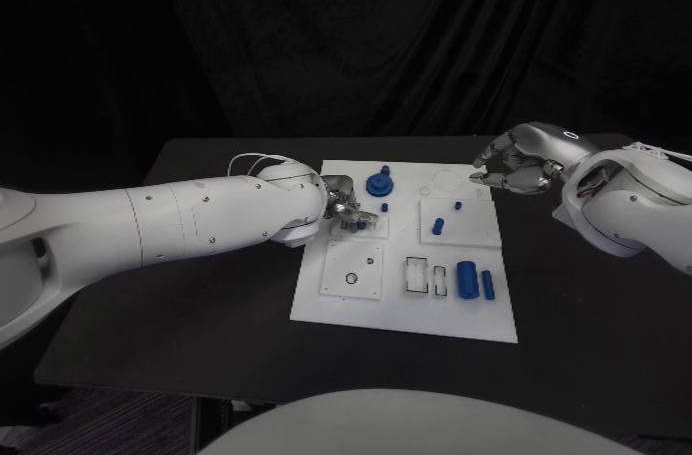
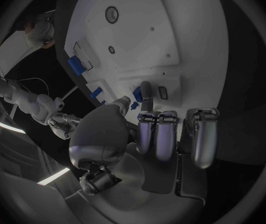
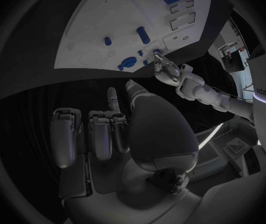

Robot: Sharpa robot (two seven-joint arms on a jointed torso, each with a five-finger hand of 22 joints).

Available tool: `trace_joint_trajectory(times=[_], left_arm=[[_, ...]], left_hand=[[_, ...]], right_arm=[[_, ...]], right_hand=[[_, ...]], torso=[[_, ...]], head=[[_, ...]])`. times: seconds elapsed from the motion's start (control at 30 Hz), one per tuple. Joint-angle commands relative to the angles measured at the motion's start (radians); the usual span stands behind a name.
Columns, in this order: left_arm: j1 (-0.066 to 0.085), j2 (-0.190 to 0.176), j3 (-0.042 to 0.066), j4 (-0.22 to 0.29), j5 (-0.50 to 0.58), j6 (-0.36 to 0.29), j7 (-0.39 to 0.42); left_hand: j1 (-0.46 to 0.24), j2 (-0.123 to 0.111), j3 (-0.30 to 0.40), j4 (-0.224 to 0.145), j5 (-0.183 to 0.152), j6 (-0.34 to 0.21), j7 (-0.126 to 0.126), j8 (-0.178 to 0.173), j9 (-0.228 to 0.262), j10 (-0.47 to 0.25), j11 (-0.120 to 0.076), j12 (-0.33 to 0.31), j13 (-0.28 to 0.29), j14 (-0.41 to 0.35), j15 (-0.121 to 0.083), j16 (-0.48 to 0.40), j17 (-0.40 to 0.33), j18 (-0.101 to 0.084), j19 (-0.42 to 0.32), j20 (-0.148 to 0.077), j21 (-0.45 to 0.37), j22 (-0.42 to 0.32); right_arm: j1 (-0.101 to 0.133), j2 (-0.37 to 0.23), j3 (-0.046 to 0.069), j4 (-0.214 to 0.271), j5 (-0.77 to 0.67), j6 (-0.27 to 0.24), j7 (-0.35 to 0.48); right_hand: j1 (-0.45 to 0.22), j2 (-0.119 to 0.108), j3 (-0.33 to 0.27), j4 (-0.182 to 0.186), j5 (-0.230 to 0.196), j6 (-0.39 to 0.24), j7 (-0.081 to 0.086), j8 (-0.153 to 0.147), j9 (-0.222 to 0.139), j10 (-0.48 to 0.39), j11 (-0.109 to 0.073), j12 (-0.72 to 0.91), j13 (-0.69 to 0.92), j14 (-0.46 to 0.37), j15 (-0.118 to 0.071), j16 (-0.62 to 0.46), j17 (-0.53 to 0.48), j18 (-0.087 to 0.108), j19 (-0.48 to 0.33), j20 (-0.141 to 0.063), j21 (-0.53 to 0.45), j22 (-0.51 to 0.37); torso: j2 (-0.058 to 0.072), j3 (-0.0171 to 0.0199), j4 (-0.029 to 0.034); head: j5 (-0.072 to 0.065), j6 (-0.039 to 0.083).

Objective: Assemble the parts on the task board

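Note:
The white task board [image 1: 433, 313] lies mid-table with several blue parts on it: a round knob [image 1: 379, 183], a thick cylinder [image 1: 466, 278], a slim bar [image 1: 489, 284] and short pegs [image 1: 438, 226]. My left hand [image 1: 340, 203] is at the board's left edge, fingers mostly curled. In the left wrist view one finger [image 2: 146, 90] reaches to the board, and a tiny blue piece [image 2: 135, 104] sits between it and the thumb; whether it is pinched is unclear. My right hand [image 1: 515, 165] hovers at the board's far right corner, fingers curled in on nothing [image 3: 111, 129].
A square plate with a ring mark [image 1: 353, 272] and two rectangular slots [image 1: 418, 275] sit on the board's near half. Bare black table [image 1: 188, 315] runs left and right of the board. The right wrist view shows the board [image 3: 102, 30] with my left hand [image 3: 167, 70] over it.

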Motion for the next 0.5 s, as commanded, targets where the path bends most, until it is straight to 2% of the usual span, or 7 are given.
trace_joint_trajectory(times=[0.03,0.2,0.3,0.37,0.5], left_arm=[[-0.004,0.0,0.0,0.002,0.001,-0.004,0.014],[-0.004,-0.008,0.0,0.013,0.001,-0.054,0.037],[-0.003,-0.015,0.0,0.023,-0.01,-0.086,0.051],[-0.003,-0.022,0.0,0.03,-0.029,-0.101,0.055],[0.005,-0.038,0.0,0.039,-0.05,-0.117,0.059]], left_hand=[[-0.006,0.007,-0.018,0.0,-0.01,0.008,-0.007,0.018,0.029,0.103,-0.002,0.003,0.261,0.107,-0.001,0.003,0.263,0.014,0.034,0.0,-0.003,0.178],[0.003,0.014,-0.044,-0.002,-0.014,0.001,-0.014,0.048,0.097,0.103,-0.008,0.003,0.261,0.107,-0.006,0.003,0.263,0.012,0.041,-0.006,0.002,0.186],[0.034,0.014,-0.057,-0.01,0.001,-0.003,-0.021,0.084,0.158,0.103,-0.014,0.003,0.261,0.107,-0.012,0.003,0.263,0.01,0.046,-0.012,0.006,0.192],[0.059,0.013,-0.068,-0.011,0.015,-0.013,-0.027,0.119,0.216,0.103,-0.02,0.003,0.261,0.107,-0.017,0.003,0.263,0.009,0.049,-0.017,0.008,0.195],[0.067,0.013,-0.075,-0.009,0.013,-0.015,-0.03,0.133,0.242,0.103,-0.023,0.003,0.261,0.107,-0.019,0.003,0.263,0.009,0.049,-0.019,0.008,0.196]], right_arm=[[-0.002,-0.001,0.001,0.0,-0.002,0.005,-0.021],[-0.002,-0.003,0.001,0.001,-0.002,0.004,-0.02],[-0.002,-0.006,0.001,0.0,-0.002,0.004,-0.02],[-0.002,-0.007,0.001,0.0,-0.002,0.004,-0.02],[-0.002,-0.007,0.001,-0.004,-0.002,0.004,-0.02]], right_hand=[[0.009,0.003,0.001,-0.006,0.004,0.008,0.002,-0.004,-0.002,0.104,0.005,0.003,0.263,0.103,0.008,0.003,0.263,0.003,0.064,0.005,-0.004,0.237],[0.009,0.003,0.001,-0.007,0.004,0.009,0.002,-0.004,-0.002,0.104,0.005,0.003,0.263,0.103,0.008,0.003,0.263,0.003,0.064,0.005,-0.004,0.237],[0.009,0.003,0.001,-0.007,0.004,0.009,0.002,-0.004,-0.002,0.104,0.005,0.003,0.263,0.103,0.008,0.003,0.263,0.003,0.064,0.005,-0.004,0.237],[0.009,0.003,0.001,-0.007,0.004,0.009,0.002,-0.004,-0.002,0.104,0.005,0.003,0.263,0.103,0.008,0.003,0.263,0.003,0.064,0.005,-0.004,0.237],[0.009,0.003,0.001,-0.007,0.004,0.009,0.002,-0.004,-0.002,0.104,0.005,0.003,0.263,0.103,0.008,0.003,0.263,0.003,0.064,0.005,-0.004,0.237]], torso=[[0.0,-0.0006,0.0003],[0.0,-0.0007,0.0005],[0.0,-0.0008,0.0],[0.0,-0.001,0.0],[0.0,-0.0008,0.0]], head=[[0.0,0.0],[-0.001,0.0],[-0.003,0.0],[-0.004,0.0],[-0.003,0.0]])
